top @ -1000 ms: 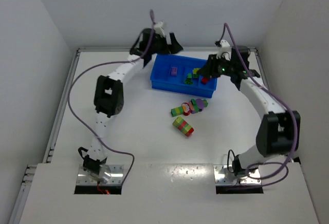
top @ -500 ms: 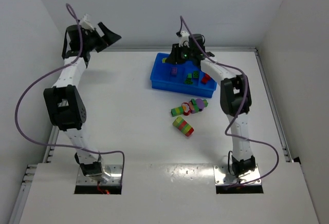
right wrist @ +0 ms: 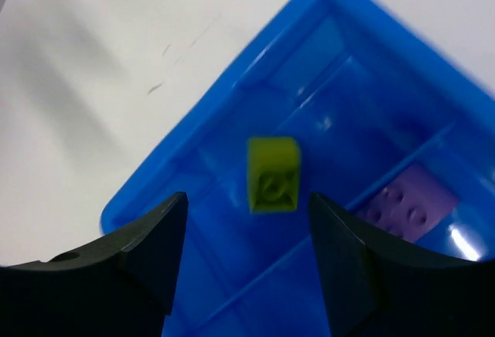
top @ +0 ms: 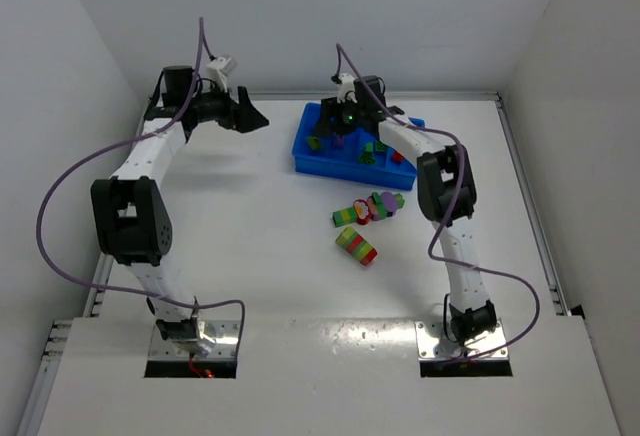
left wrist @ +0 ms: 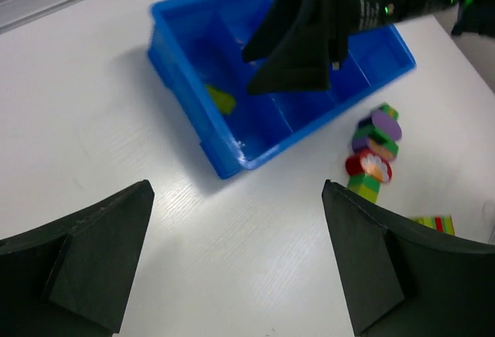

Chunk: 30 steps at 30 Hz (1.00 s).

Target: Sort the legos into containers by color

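The blue tray [top: 300, 164] lies at the back centre of the table. My right gripper [top: 328, 136] hovers open over its left end. In the right wrist view a yellow-green brick [right wrist: 272, 173] shows between the open fingers inside the tray's [right wrist: 236, 90] end compartment. A purple brick [right wrist: 410, 202] lies in the compartment beside it. Green bricks [top: 372, 151] and a red brick [top: 400, 156] lie in the right compartments. My left gripper [top: 255, 116] is open and empty, left of the tray. It sees the tray [left wrist: 182, 66], the yellow brick [left wrist: 220, 99] and my right gripper's fingers [left wrist: 298, 43].
Loose striped legos lie in front of the tray: a stick [top: 347, 213], a cluster with purple and red pieces [top: 382, 202] and a short block [top: 357, 246]. They also show in the left wrist view [left wrist: 375, 148]. White walls enclose the table on the back and both sides.
My left gripper has swung from the tray's back left corner leftward away from the tray. My right gripper has shifted left and down over the tray's left end.
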### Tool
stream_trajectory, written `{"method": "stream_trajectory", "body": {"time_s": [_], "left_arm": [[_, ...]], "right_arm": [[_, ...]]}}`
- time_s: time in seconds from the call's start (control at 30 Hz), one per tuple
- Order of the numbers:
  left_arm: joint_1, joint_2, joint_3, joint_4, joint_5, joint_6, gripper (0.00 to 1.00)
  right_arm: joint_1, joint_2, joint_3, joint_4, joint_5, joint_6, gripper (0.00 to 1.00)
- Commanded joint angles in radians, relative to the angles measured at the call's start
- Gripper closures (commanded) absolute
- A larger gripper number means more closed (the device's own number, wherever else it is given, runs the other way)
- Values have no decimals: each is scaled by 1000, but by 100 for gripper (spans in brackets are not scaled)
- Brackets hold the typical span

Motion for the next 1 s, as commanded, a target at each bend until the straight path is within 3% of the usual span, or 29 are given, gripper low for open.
{"method": "stream_trajectory", "body": {"time_s": [0.0,0.17,0.3,0.43,0.63,0.83,0.97], "left_arm": [[-60,0,2,-102,214,295,3],[-247,93,60,-375,252,677,3],[-391,149,101,-597,190,962,5],[-506,199,102,-656,181,1150,6],[-617,261,102,-645,181,1251,4],[-675,281,92,-576,172,1241,6],[-712,292,102,-567,153,1251,19]], "right_arm": [[-28,-240,-107,35,-21,-9,36],[-128,-541,-280,-46,-42,-133,36],[-197,-770,-421,-329,-62,-357,36],[-246,-978,-549,-575,-26,-585,36],[-264,-1187,-666,-847,94,-691,36],[-264,-1273,-713,-971,159,-702,36],[-264,-1333,-735,-990,206,-693,36]]}}
